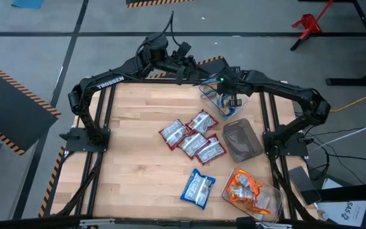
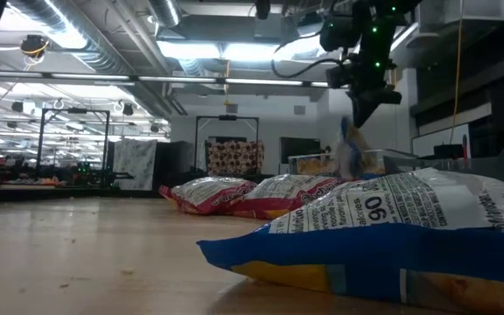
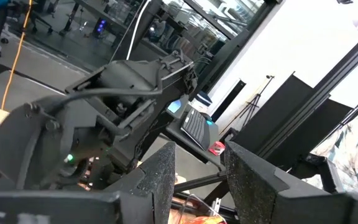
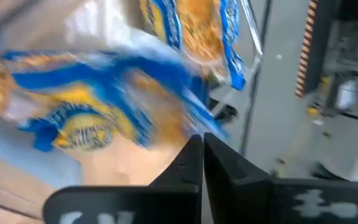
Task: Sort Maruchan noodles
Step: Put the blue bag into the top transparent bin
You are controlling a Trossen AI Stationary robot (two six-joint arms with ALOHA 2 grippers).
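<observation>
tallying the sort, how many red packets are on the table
4, all clustered mid-table: one at the left, one at the top, one in the middle, one at the right. More may be hidden beneath them.

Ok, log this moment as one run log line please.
right pincer: shut, over clear tub with blue packets | left pincer: raised at table's far edge, holds nothing | red packets: mid-table | dark tub: no packets visible
</observation>
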